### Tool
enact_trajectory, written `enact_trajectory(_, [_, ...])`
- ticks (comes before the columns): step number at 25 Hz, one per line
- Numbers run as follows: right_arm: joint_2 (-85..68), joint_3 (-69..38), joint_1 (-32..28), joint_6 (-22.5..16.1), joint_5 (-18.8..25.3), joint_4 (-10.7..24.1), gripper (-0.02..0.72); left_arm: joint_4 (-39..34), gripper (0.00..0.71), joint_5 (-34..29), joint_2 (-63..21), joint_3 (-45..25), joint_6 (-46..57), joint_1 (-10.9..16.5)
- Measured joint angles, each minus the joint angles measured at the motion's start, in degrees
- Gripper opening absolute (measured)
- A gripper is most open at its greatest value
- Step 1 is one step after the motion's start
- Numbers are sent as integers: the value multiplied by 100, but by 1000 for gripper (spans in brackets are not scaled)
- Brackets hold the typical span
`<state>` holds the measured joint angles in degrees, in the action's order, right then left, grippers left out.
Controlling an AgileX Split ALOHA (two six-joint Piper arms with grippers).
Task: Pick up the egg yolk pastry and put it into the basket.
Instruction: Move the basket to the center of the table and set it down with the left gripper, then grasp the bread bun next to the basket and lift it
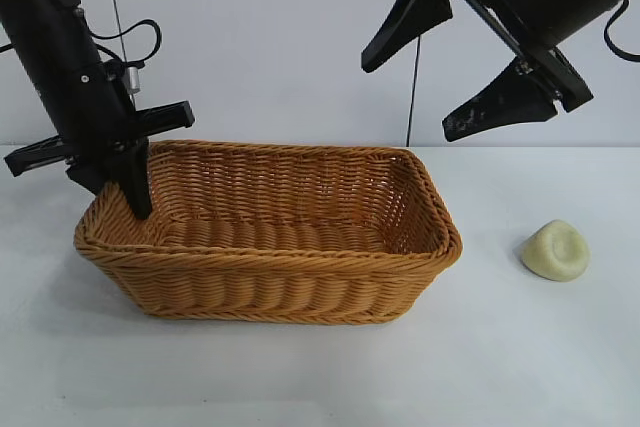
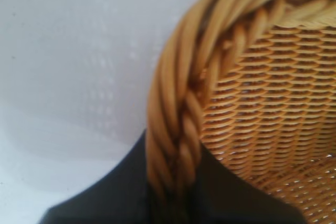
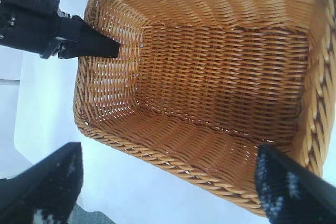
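Observation:
The egg yolk pastry (image 1: 556, 250), a small pale cream-yellow dome with a dented top, lies on the white table to the right of the basket, and no gripper touches it. The orange-brown wicker basket (image 1: 270, 237) stands in the middle. My left gripper (image 1: 135, 197) is shut on the basket's left rim. In the left wrist view the braided rim (image 2: 178, 103) runs between the two black fingers of the left gripper (image 2: 176, 182). My right gripper (image 1: 410, 97) hangs open high above the basket's right end, holding nothing. The right wrist view looks down into the empty basket (image 3: 220, 77) past the right gripper (image 3: 168, 153).
The white table (image 1: 520, 357) spreads around the basket. A plain pale wall stands behind. The right wrist view also catches the left gripper (image 3: 79, 43) at the basket's far end. Cables hang behind both arms.

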<state>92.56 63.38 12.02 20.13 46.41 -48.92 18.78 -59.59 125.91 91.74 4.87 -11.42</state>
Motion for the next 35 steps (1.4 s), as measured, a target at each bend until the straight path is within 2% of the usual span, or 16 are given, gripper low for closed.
enact_trajectory(1, [0, 0, 0, 0, 0, 0, 636, 0, 117, 0, 0, 0, 0, 0])
enact_trajectory(3, [0, 0, 0, 0, 0, 0, 636, -15, 221, 0, 0, 0, 0, 0])
enact_trajectory(5, [0, 0, 0, 0, 0, 0, 636, -15, 375, 0, 0, 0, 5, 0])
enact_trajectory(7, [0, 0, 0, 0, 0, 0, 636, -15, 493, -5, 0, 0, 9, 0])
enact_trajectory(9, [0, 0, 0, 0, 6, 0, 636, -15, 554, -42, -7, 0, 12, 0])
enact_trajectory(15, [0, 0, 0, 0, 10, 0, 636, -190, 589, -149, -404, 33, 19, 0])
enact_trajectory(22, [0, 0, 0, -22, 10, 0, 636, -482, 591, -332, -1074, 515, 17, 0])
enact_trajectory(28, [0, 0, 0, -40, 10, 0, 636, -1293, 610, -688, -1210, 1011, 12, 22])
enact_trajectory(31, [0, 0, 0, -40, 10, 0, 636, -1640, 614, -882, -1205, 1031, 12, 158])
enact_trajectory(35, [0, 0, 0, -40, 10, 0, 636, -1908, 615, -971, -1205, 1031, 6, 567])
